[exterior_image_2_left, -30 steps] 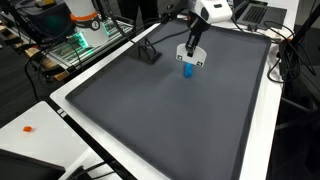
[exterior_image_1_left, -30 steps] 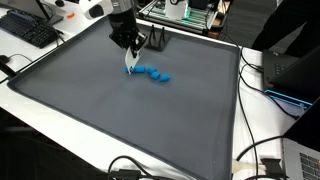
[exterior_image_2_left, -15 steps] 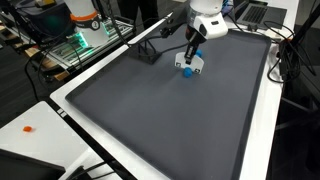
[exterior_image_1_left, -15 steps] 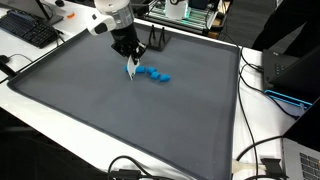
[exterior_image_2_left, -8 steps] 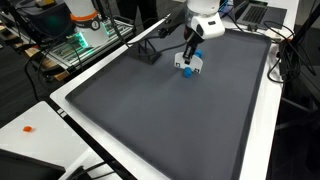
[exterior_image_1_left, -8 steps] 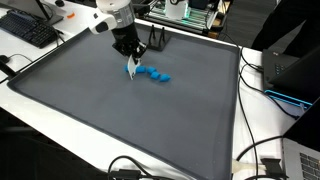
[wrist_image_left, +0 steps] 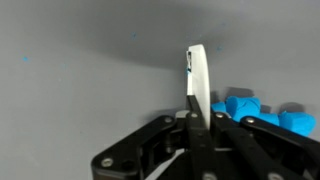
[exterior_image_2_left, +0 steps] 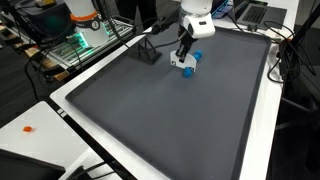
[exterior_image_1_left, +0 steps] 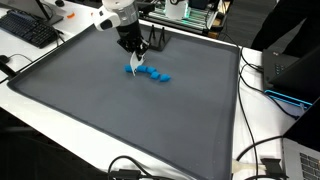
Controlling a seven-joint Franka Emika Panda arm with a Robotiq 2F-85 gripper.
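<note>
My gripper (exterior_image_1_left: 133, 55) is shut on a thin white flat object (wrist_image_left: 198, 85), which sticks out from between the fingers and has a small blue mark near its tip. It also shows in both exterior views (exterior_image_1_left: 135, 63) (exterior_image_2_left: 186, 67). The gripper (exterior_image_2_left: 184, 52) hovers low over the grey mat (exterior_image_1_left: 120, 110), at its far part. Right beside the white object lies a cluster of blue pieces (exterior_image_1_left: 152, 73), seen in the wrist view (wrist_image_left: 262, 110) to the right of the fingers and in an exterior view (exterior_image_2_left: 195, 57) just behind the gripper.
A small black stand (exterior_image_2_left: 148, 52) sits on the mat (exterior_image_2_left: 170, 120) near the gripper. A keyboard (exterior_image_1_left: 30, 30) lies off the mat's corner. Cables (exterior_image_1_left: 262, 160) and electronics surround the white table edge (exterior_image_2_left: 262, 130). A small orange item (exterior_image_2_left: 28, 128) lies on the white surface.
The gripper has kept its hold on the white object and shifted slightly along the mat, closer to the blue pieces, with the arm turning a little.
</note>
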